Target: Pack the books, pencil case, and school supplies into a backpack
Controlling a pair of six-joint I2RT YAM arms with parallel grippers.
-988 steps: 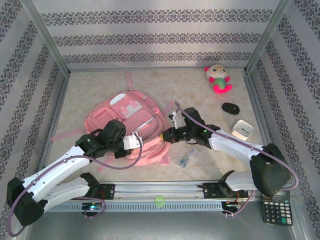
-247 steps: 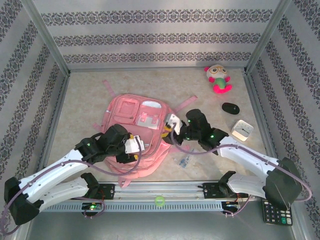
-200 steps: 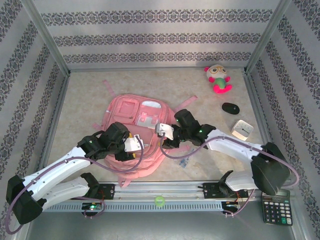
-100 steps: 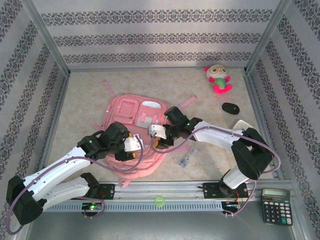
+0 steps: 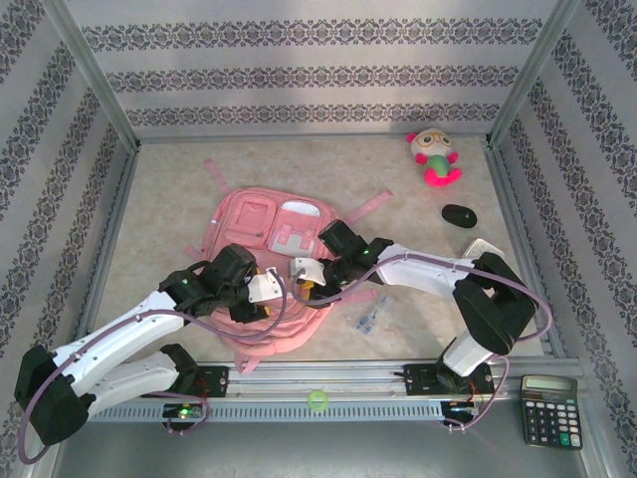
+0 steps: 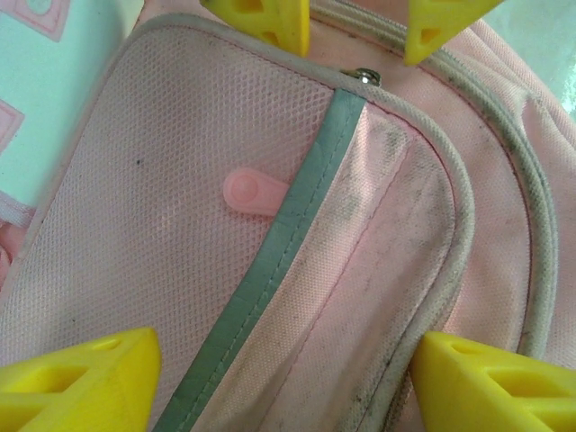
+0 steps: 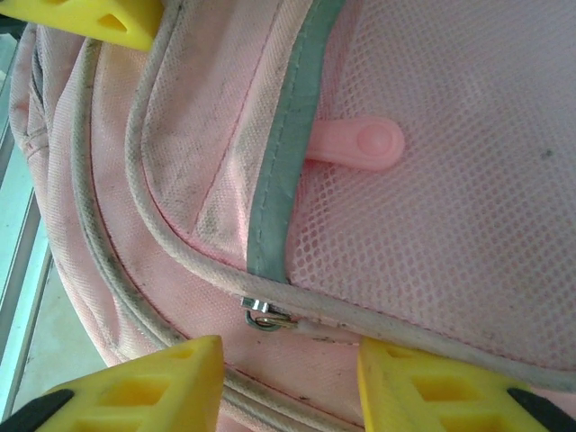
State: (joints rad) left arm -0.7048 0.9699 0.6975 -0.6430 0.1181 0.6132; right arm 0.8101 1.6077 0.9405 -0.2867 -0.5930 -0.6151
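The pink backpack (image 5: 261,224) lies flat on the table, front pockets up. My left gripper (image 5: 263,290) hangs open over its near pocket, yellow fingers (image 6: 81,382) wide on either side of a grey-green strip and a pink tab (image 6: 252,192). My right gripper (image 5: 304,271) faces it from the right, open, its fingers (image 7: 135,387) straddling the seam just below a metal zipper slider (image 7: 264,315). School supplies, a clear packet (image 5: 370,317), lie on the table right of the backpack. The books and the pencil case are out of view.
A pink-and-green plush toy (image 5: 433,157) sits at the back right, with a black oval object (image 5: 459,215) nearer. A white square piece (image 5: 476,246) peeks from behind the right arm. A calculator (image 5: 547,410) lies at the front right corner, outside the rail.
The right gripper has slid left across the backpack until it faces the left gripper. The left gripper has stayed put. Further back, the backpack was turned and shifted.
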